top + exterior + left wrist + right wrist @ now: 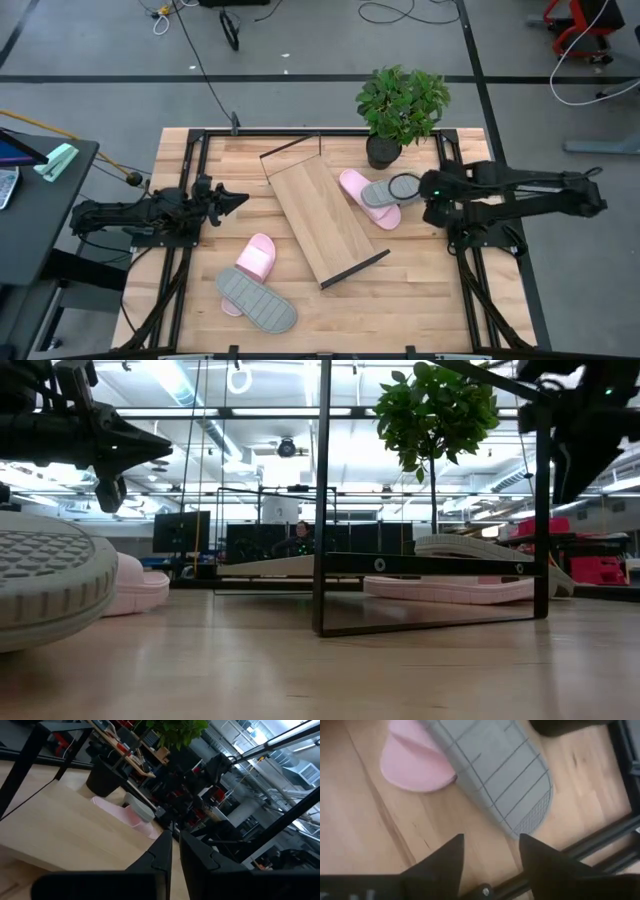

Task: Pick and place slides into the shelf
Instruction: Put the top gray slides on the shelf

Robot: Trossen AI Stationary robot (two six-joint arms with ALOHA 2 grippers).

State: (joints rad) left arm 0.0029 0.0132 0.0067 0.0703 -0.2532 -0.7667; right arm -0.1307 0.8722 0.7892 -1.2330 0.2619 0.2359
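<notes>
While the left end effector point(240, 200) waits with fingers together, the right end effector point(490, 851) hovers, seemingly empty, fingers apart over a grey slide point(495, 775).

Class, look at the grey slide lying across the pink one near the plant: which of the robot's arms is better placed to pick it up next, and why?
Probably the right. The right gripper hovers open right beside that grey slide, which fills its wrist view, while the left gripper waits across the shelf.

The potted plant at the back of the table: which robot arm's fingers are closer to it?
The right. The right gripper sits just beside the potted plant, over a grey slide. The left gripper is across the shelf, far off.
</notes>
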